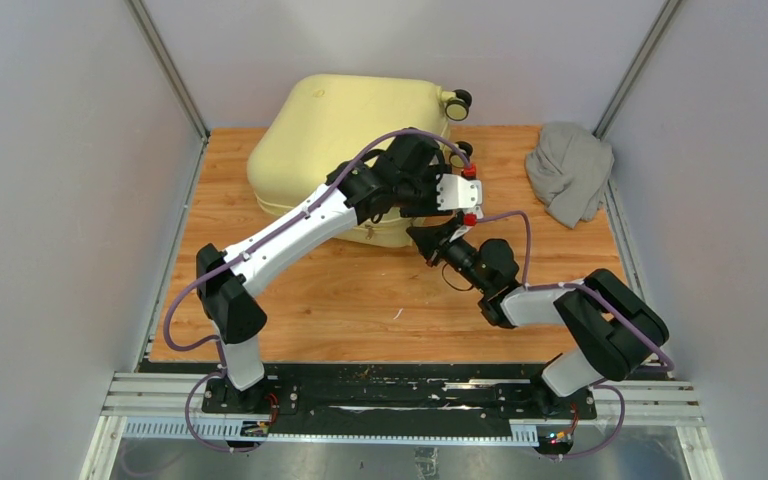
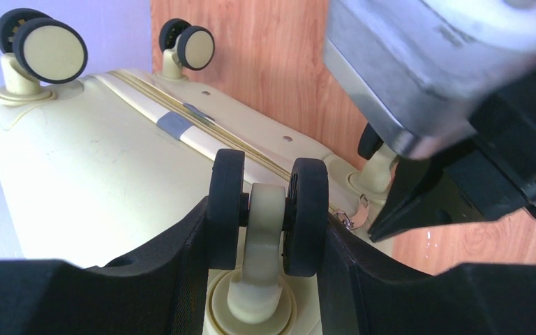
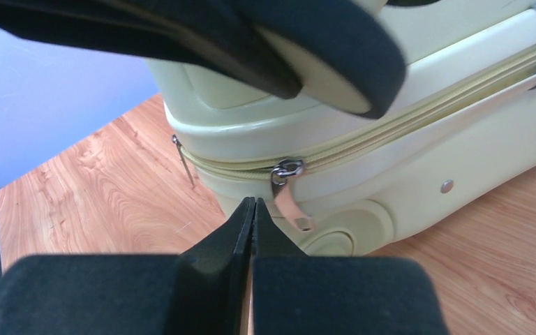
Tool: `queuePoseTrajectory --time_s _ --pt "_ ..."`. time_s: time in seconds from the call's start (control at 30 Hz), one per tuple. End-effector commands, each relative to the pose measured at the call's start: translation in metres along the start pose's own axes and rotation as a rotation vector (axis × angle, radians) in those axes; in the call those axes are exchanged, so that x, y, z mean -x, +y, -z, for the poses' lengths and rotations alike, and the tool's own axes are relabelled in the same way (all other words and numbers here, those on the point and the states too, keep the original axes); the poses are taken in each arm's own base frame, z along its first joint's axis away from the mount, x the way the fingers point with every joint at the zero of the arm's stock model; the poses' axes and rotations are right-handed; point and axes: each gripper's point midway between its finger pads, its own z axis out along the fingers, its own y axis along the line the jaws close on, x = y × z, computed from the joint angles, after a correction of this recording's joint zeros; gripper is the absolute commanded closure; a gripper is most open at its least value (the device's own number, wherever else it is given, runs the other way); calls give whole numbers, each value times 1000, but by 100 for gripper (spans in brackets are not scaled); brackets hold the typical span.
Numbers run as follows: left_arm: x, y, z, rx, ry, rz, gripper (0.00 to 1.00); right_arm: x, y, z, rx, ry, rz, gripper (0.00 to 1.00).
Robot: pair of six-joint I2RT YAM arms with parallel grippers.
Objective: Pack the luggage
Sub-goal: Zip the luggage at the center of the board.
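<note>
Pale yellow luggage (image 1: 335,130) is laid closed toward the far edge of the wooden desk (image 1: 360,310). One caster wheel (image 2: 225,209) is clamped by the left pincer (image 2: 266,222), apparently to steady the case. The right pincer (image 3: 253,209) is shut empty just beside the zip pull (image 3: 292,204).

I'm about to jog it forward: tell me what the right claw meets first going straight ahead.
The shut right claw points at a corner of the luggage; it would likely meet the shell just below the zipper seam, the zipper pull hanging just right of its line. Depth is unclear.
</note>
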Motion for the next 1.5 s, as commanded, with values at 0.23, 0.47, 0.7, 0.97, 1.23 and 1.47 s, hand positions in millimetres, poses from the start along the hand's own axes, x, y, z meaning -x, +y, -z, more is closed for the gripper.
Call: queuePoseTrajectory --time_s 0.23,0.47,0.7,0.97,1.23,1.47 --pt "73 81 67 338 -270 135 100 18 -9 11 -82 -62 53 75" --pt "67 76 76 334 -256 111 100 32 -26 24 -43 -40 47 47" --pt "74 75 75 329 -273 128 100 22 -5 9 123 -1 -8 45" --pt "78 72 74 324 -282 132 100 9 -9 -2 137 18 -40 53" --pt "81 59 66 278 -288 149 100 25 -25 -7 38 -55 -22 58" --pt "84 56 62 269 -291 154 100 28 -17 -12 54 -61 -14 57"
